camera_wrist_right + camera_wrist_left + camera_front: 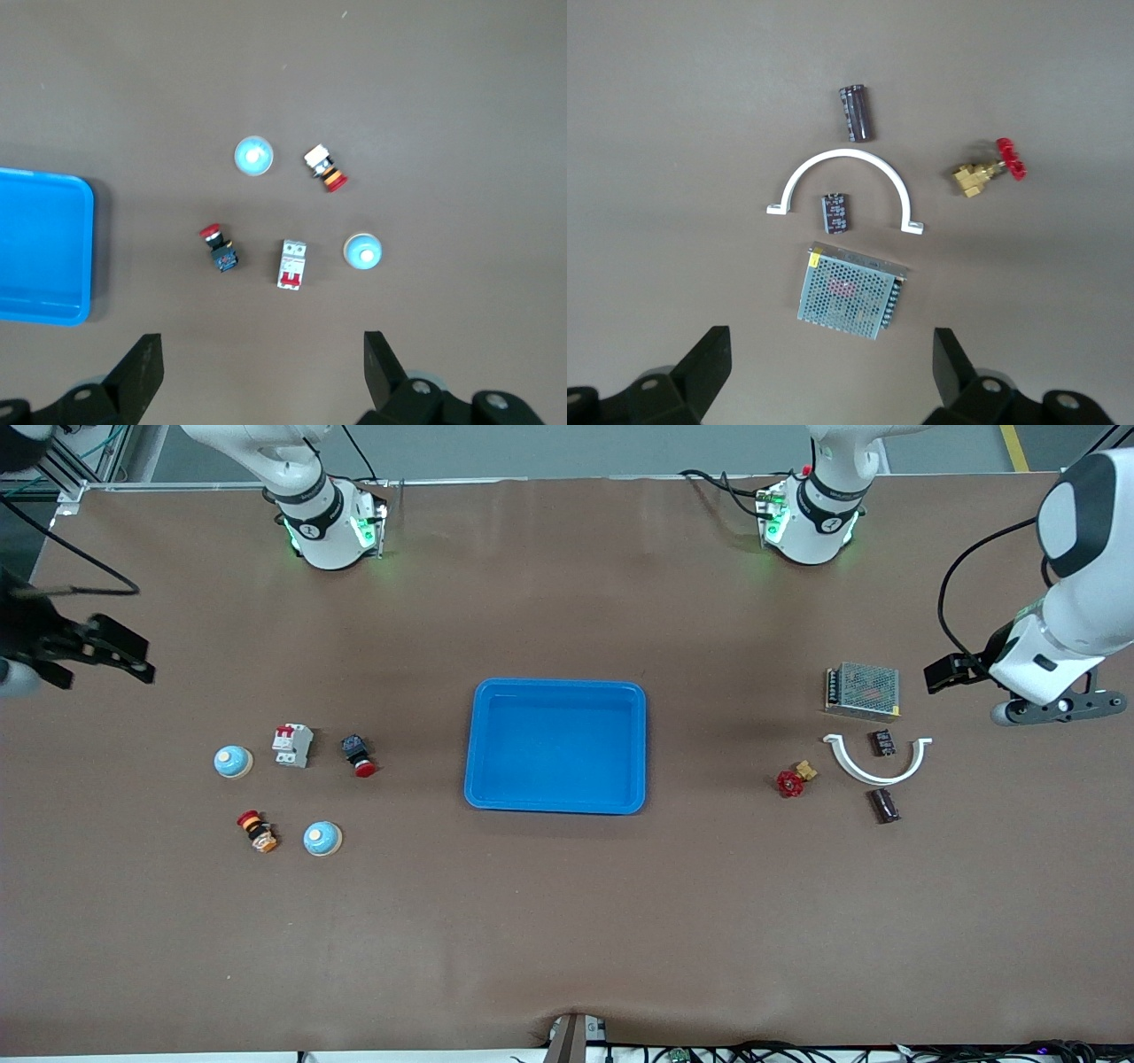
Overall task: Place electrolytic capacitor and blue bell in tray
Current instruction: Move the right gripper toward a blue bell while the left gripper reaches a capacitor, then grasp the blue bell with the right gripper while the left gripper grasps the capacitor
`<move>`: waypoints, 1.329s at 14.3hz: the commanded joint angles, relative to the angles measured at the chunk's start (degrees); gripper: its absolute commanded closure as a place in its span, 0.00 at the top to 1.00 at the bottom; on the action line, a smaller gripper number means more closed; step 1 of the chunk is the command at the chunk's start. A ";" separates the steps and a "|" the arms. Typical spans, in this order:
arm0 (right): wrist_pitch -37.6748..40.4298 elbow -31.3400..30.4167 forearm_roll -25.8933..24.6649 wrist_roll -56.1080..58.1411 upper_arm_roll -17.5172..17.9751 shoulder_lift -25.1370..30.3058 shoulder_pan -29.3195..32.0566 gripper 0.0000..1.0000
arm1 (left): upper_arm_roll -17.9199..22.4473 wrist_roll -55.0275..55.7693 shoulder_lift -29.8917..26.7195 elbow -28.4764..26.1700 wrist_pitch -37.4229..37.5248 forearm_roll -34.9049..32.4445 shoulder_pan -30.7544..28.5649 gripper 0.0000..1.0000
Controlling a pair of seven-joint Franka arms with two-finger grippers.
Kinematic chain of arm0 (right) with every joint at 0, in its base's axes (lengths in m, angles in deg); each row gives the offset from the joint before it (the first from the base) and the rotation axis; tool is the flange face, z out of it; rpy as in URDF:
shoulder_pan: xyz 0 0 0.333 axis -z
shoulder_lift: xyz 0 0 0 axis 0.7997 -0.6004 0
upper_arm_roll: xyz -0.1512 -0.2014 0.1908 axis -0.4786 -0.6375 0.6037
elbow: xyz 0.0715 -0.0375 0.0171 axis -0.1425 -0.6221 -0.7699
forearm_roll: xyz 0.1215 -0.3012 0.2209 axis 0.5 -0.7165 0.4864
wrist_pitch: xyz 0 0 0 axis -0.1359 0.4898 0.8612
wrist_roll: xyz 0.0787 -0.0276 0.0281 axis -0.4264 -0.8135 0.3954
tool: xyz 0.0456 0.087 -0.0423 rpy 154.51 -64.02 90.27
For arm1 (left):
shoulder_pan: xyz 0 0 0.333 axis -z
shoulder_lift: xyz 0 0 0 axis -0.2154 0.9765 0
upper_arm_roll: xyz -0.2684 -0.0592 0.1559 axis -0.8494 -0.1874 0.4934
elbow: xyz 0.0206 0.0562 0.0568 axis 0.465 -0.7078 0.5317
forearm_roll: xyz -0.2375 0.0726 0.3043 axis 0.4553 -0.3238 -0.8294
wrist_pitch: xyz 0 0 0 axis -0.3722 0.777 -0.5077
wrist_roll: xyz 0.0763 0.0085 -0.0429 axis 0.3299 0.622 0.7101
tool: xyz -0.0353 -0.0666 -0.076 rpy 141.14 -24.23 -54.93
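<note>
Blue tray (pixel 555 691), no legible writing

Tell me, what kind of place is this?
Probably a robot lab. Two robot arms are bolted to a big brown table, and small electrical parts, like a capacitor and a circuit breaker, lie around a blue tray.

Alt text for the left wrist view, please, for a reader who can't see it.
The left gripper, fingers open and holding nothing, hangs over a cluster of parts on brown table covering: a metal-mesh power supply, a white half-ring clamp arching around a small dark capacitor, a longer dark capacitor outside the arch, and a brass valve with a red handwheel.
</note>
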 commanded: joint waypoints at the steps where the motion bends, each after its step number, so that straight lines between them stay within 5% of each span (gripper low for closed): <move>1: -1.89 -1.47 0.68 -0.33 -0.22 -3.06 -1.89 1.00 | -0.37 -0.25 -1.90 -7.91 -8.19 -0.81 -2.03 1.00; 4: -12.14 -9.70 0.77 -0.33 -0.22 -3.60 -3.04 1.00 | -0.28 -0.25 -0.49 -14.15 -18.38 -0.81 -3.01 1.00; 8: -23.24 -16.93 0.77 -0.15 -0.22 -5.44 -4.88 1.00 | -0.28 -0.25 4.25 -17.33 -26.75 -0.81 -4.94 0.87; 15: -29.67 -18.17 0.68 0.73 -0.13 -13.70 -7.34 1.00 | -0.28 0.01 13.30 -18.12 -38.44 -0.81 -7.49 0.76; 19: -33.45 -18.09 0.77 11.24 -0.13 -17.30 -6.38 1.00 | -0.28 0.01 18.22 -18.21 -43.45 -0.81 -7.84 0.74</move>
